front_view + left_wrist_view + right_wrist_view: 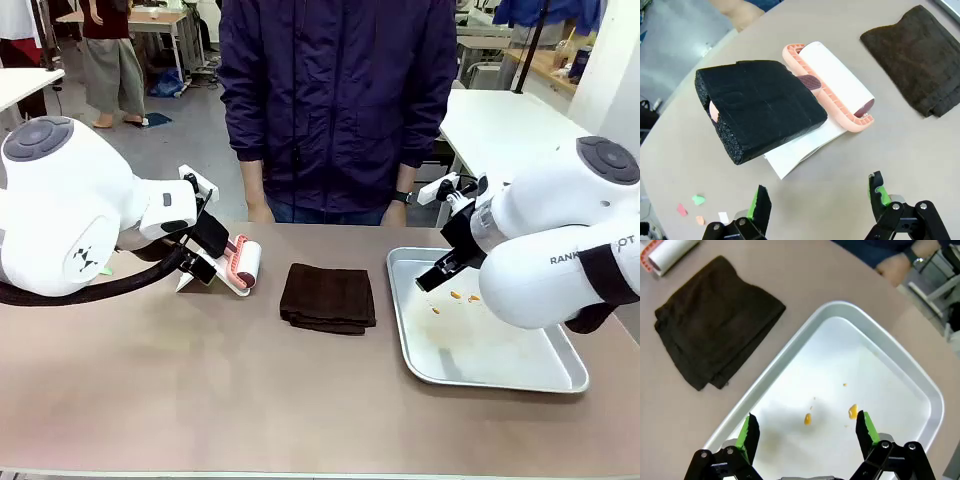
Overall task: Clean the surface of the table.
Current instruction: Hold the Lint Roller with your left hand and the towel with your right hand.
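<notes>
Desk (pixel 200 400) beige-brown, long axis left to right, spread beneath both jaws. Left jaws wide open, wrist tilted down, above black foam block (pixel 760 107) and lint roller (pixel 835 82); dark folded cloth (pixel 328 297) between both jaws. Right jaws wide open, pitched down over silver tray (pixel 490 350) holding orange crumbs (pixel 853 411).

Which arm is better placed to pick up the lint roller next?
Left. The left end effector, open, hangs over the lint roller; the right end effector, also open, is over the tray, beyond the dark cloth.
</notes>
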Tool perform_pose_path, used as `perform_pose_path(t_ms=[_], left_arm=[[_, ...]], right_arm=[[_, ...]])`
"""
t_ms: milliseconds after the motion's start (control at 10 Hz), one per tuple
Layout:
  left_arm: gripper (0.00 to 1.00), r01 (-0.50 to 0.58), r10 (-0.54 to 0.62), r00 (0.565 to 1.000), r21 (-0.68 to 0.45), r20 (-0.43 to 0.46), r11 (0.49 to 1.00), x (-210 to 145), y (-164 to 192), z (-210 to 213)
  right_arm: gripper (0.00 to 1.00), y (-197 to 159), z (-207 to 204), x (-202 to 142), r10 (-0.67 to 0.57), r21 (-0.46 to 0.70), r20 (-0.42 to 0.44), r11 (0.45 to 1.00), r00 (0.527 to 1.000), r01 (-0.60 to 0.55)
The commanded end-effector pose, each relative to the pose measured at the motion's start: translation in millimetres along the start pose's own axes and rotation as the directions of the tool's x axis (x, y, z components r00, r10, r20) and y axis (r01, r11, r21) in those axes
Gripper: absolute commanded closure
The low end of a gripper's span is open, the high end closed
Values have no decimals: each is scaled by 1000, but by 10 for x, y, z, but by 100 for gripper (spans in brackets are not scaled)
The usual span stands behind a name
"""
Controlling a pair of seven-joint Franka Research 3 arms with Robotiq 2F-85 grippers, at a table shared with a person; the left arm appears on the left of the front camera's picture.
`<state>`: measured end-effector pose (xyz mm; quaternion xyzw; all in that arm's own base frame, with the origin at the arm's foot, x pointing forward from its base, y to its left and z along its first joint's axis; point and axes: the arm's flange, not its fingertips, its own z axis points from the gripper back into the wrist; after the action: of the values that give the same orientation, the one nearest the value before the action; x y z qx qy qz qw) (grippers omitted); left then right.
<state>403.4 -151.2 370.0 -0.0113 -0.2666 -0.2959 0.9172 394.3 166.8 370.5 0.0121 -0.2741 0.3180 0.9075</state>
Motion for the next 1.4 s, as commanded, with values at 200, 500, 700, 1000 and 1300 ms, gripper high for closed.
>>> perform_pose_path(t_ms=[200,500,700,1000,1300], left_arm=[[0,0,0,1000,0,0,1000,0,0,1],[0,0,0,1000,0,0,1000,0,0,1],[0,0,0,1000,0,0,1000,0,0,1],[0,0,0,1000,0,0,1000,0,0,1],[0,0,0,1000,0,0,1000,0,0,1]], right_arm=[[0,0,1,1,0,0,0,1000,1000,0],[0,0,1,1,0,0,0,1000,1000,0],[0,0,1,1,0,0,0,1000,1000,0],[0,0,1,1,0,0,0,1000,1000,0],[0,0,1,1,0,0,0,1000,1000,0]])
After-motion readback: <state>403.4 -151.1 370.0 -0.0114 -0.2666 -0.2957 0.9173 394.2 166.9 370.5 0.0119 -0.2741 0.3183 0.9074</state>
